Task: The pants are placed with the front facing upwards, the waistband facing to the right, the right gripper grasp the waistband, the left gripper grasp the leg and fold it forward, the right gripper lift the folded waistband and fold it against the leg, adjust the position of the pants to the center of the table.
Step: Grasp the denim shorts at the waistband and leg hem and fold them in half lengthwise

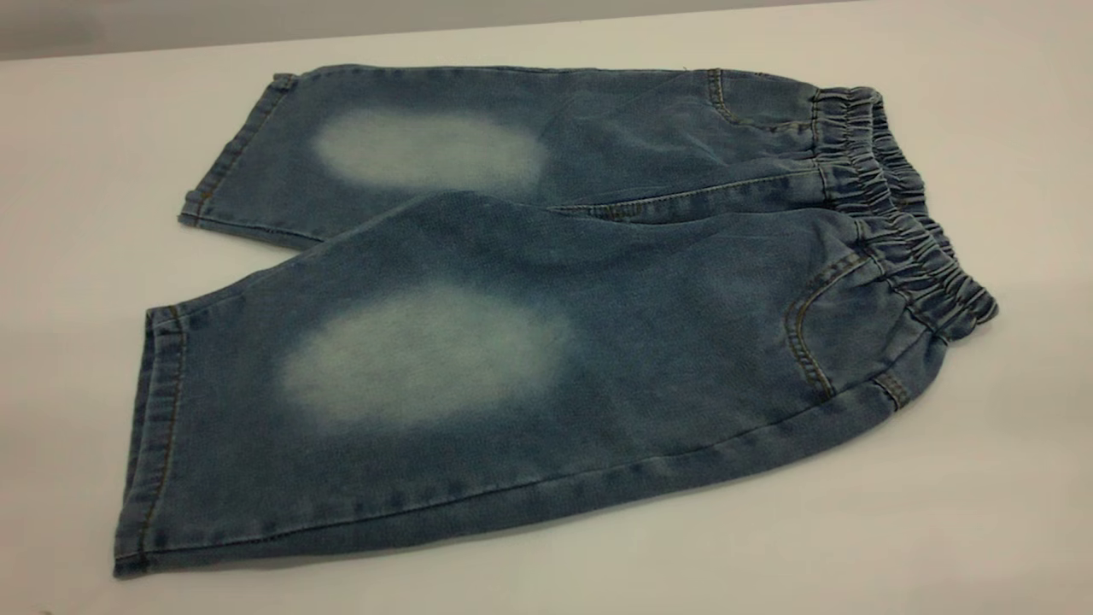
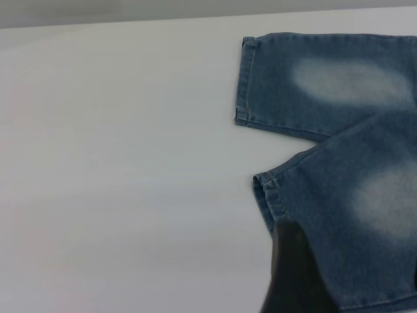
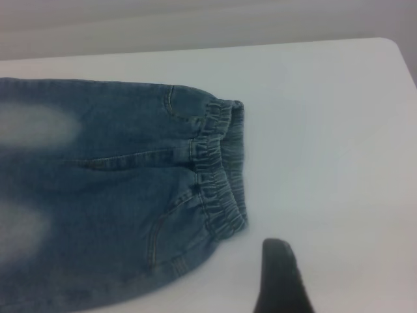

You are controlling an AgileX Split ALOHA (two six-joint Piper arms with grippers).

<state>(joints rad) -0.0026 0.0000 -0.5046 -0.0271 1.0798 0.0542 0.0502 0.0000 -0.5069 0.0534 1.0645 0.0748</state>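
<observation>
The blue denim pants (image 1: 546,325) lie flat on the white table (image 1: 982,512), front up, both legs spread toward the left. The gathered waistband (image 1: 905,222) is at the right. Neither gripper shows in the exterior view. In the left wrist view my left gripper (image 2: 355,261) is open over the nearer leg's hem (image 2: 267,195), with one black finger (image 2: 293,274) by that hem and nothing held. In the right wrist view my right gripper (image 3: 348,283) shows one black finger (image 3: 281,277) over bare table, just off the waistband (image 3: 218,176) end, apart from it; its other finger is out of view.
Bare white tabletop (image 2: 117,163) surrounds the pants on every side. The table's back edge (image 1: 256,38) runs close behind the far leg, and a rounded table corner (image 3: 391,45) lies beyond the waistband.
</observation>
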